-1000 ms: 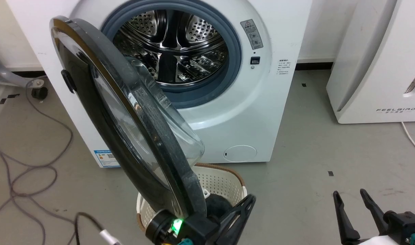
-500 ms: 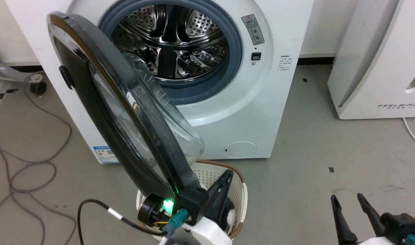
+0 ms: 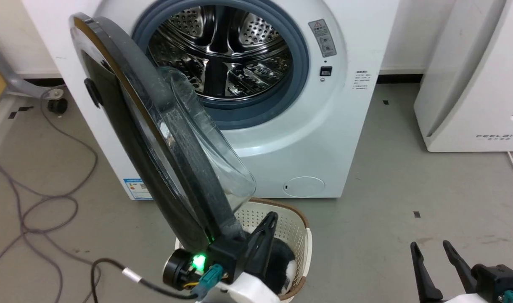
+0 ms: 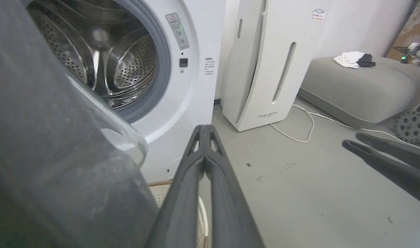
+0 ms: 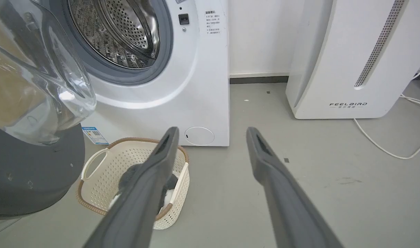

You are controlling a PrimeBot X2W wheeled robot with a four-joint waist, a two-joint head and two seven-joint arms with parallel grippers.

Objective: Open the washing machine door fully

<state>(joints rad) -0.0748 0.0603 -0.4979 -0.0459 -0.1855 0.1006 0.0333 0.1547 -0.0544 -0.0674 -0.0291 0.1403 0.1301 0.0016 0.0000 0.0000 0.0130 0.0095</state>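
So the door is swung well out from the washer, hinged on its left side and standing nearly edge-on in the head view. The glass bowl bulges to the right, and the drum is wide open to see.

The door's low free edge hangs over a cream basket, which sits on the floor right in front of the washer with dark and white laundry inside.

The left gripper sits just beside that low edge, on the inner-rim side. Its fingers are pressed together with nothing between them. Can't tell if it actually touches the rim.

The right gripper is well off to the right above bare floor, fingers spread apart and empty. A white appliance stands right of the washer.
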